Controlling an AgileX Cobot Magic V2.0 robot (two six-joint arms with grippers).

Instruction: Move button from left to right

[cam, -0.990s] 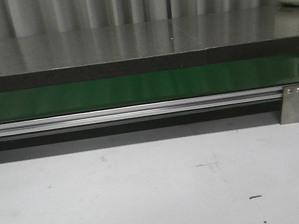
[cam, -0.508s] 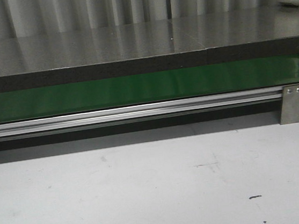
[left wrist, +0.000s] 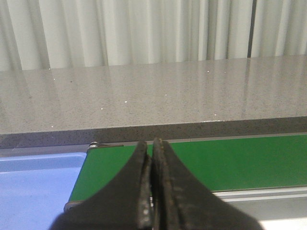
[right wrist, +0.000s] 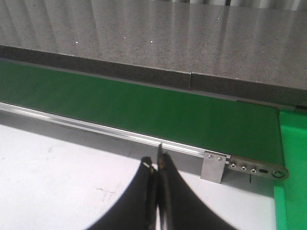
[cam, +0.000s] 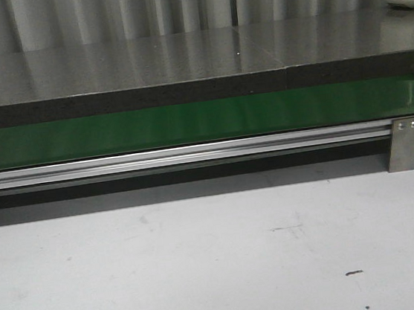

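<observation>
Near surface [cam: 205,267]: pale grey-white, matte, filling the lower part of the front view; a few dark scuffs and specks lie on it, mostly toward the right.
Conveyor belt [cam: 188,123]: green, running left to right just behind the near surface, nothing riding on the stretch in view.
Rail [cam: 177,157]: silver aluminium strip along the belt's front edge.
Bracket [cam: 406,143]: metal plate with two screws, at the rail's right end, standing on the near surface.
Far surface [cam: 181,57]: dark speckled stone slab behind the belt, glossy.
Blue tray [left wrist: 33,187]: beside the belt's left end, seen in the left wrist view.
</observation>
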